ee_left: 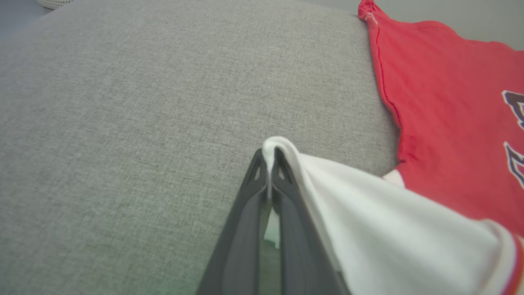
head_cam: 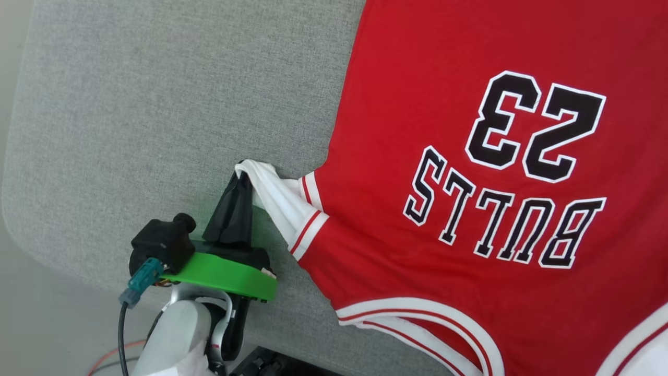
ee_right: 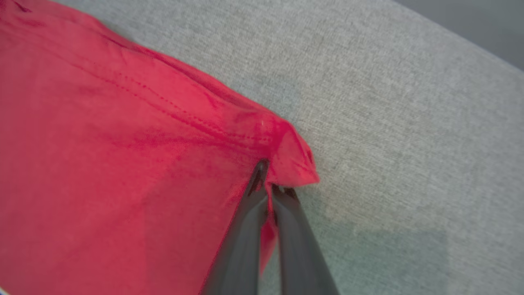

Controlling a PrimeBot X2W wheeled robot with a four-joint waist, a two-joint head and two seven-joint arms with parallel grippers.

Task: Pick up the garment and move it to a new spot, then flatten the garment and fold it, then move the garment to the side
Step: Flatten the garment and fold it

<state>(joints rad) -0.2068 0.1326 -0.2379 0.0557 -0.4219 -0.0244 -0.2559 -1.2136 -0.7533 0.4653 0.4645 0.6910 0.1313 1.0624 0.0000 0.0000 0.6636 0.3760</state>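
Observation:
The garment (head_cam: pixel 469 156) is a bright red T-shirt with "BULLS 23" printed on it, spread across the right of the grey cushion (head_cam: pixel 156 104). My left gripper (head_cam: pixel 241 175) is shut on the white sleeve (head_cam: pixel 279 201), whose tip is pinched and drawn out to the left. In the left wrist view the sleeve (ee_left: pixel 368 213) drapes over the shut fingers (ee_left: pixel 268 164), with red cloth (ee_left: pixel 450 102) to the right. In the right wrist view my right gripper (ee_right: pixel 270 180) is shut on a red hem corner (ee_right: pixel 292 155) of the garment (ee_right: pixel 102 164).
The cushion's rounded edge (head_cam: pixel 31 219) runs down the left and along the bottom, with pale floor beyond it. Bare grey fabric (ee_left: pixel 123 123) spreads left of the garment. A cable (head_cam: pixel 122 334) hangs by my left forearm.

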